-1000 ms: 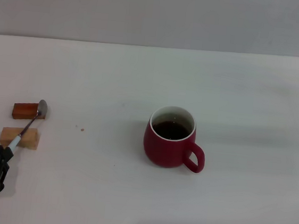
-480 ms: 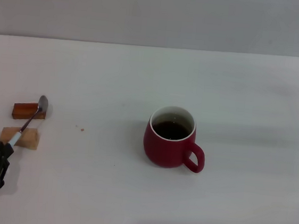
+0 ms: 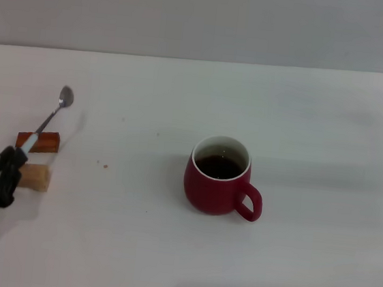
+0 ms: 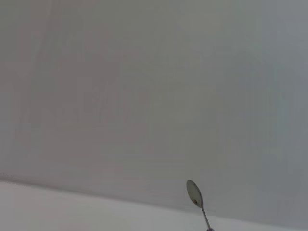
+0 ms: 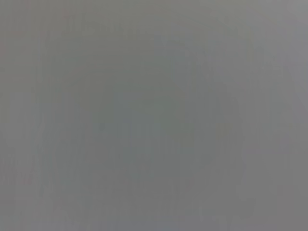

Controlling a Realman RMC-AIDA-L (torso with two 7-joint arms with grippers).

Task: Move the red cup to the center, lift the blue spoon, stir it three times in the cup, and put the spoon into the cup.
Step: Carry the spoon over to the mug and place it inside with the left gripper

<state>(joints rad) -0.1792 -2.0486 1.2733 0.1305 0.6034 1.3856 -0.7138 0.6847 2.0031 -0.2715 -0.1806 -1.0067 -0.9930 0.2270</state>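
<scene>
The blue spoon [image 3: 49, 116] has been raised off the wooden blocks [image 3: 37, 159] — clamped by the left gripper [image 3: 7, 165], well left of the red cup [image 3: 219, 176] — so stirring comes next.

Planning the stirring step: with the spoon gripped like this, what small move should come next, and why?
Probably carry the blue spoon sideways toward the red cup. The left gripper holds its handle with the bowl raised above the wooden blocks, while the cup already stands near the table's middle, coffee showing, well to the right.
</scene>
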